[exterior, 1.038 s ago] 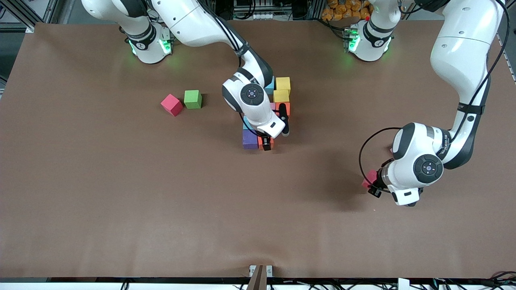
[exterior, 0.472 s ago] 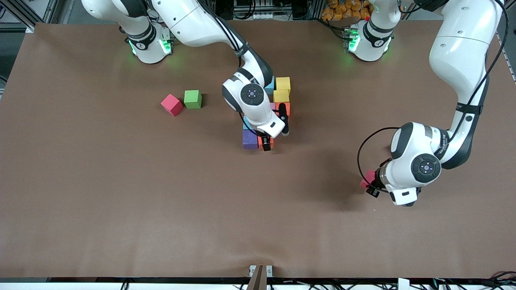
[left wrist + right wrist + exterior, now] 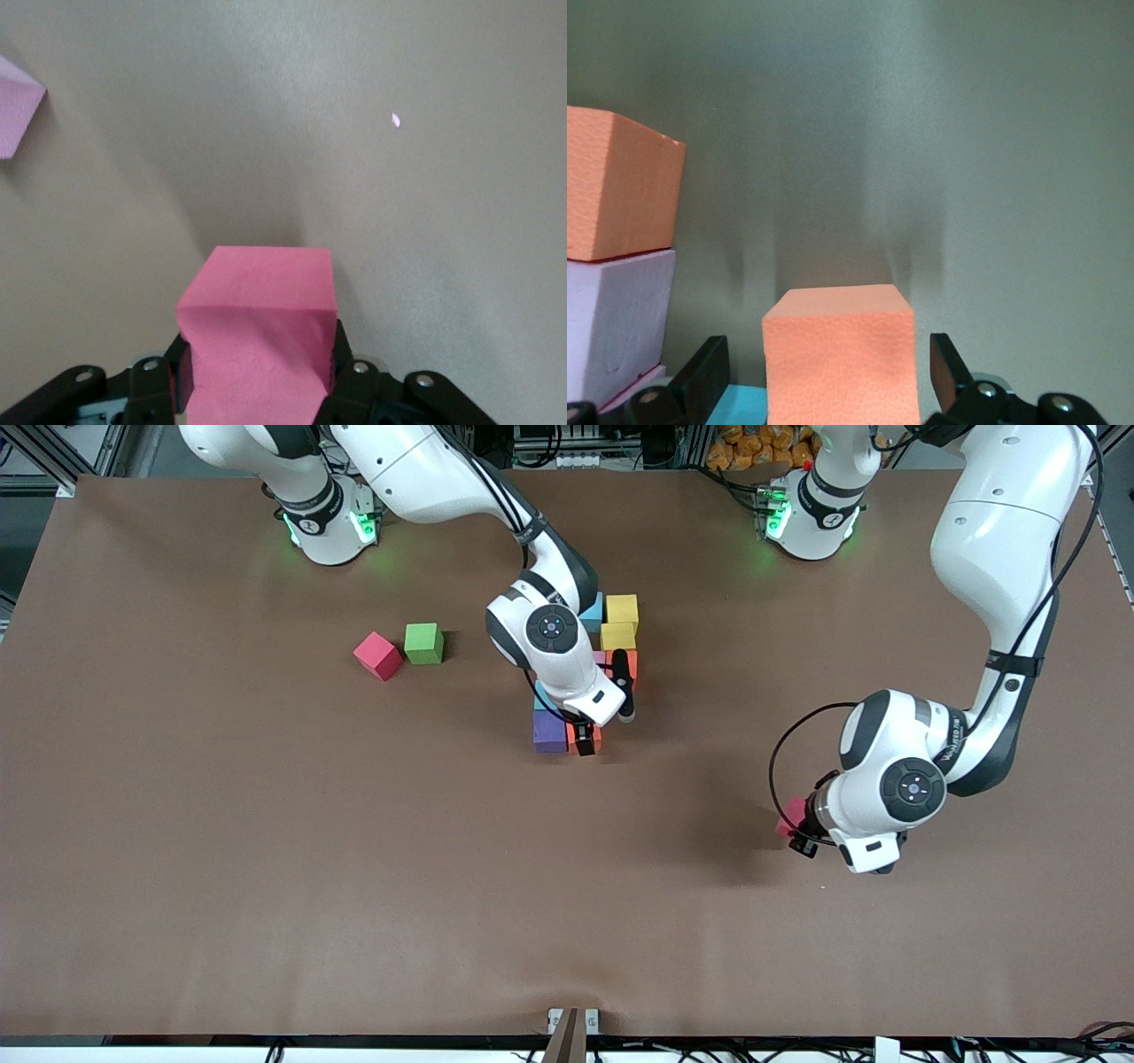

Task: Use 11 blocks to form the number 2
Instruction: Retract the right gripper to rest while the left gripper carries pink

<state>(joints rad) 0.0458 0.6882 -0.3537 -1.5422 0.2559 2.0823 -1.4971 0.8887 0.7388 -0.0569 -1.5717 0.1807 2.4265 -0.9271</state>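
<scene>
Brown table (image 3: 266, 868), two arms at work, and the digit (image 3: 589, 682) going up mid-table is our landmark. Nearest the camera, toward the left arm's end and well apart from the digit, the left gripper (image 3: 802, 834) is up over bare table with a pink cube (image 3: 790, 816) pinched tight between its fingers (image 3: 350, 376). Over the last second it has slid toward the digit, cube aboard, so that looks like the final piece on its way in.

At the digit's camera-side row, the right gripper (image 3: 585, 740) stands over an orange cube (image 3: 837, 354). Its jaws have just spread wide, clear of both faces, and the cube sits on the table beside the purple cube (image 3: 549, 731). By my reading that one is placed, and the spot next to it is what the pink cube needs, once this arm clears out.

Farther up the digit, yellow cubes (image 3: 620, 622) and a blue cube (image 3: 592, 613) show past the arm. Toward the right arm's end, well apart from the digit, a red cube (image 3: 377, 655) touches a green cube (image 3: 423, 643).
</scene>
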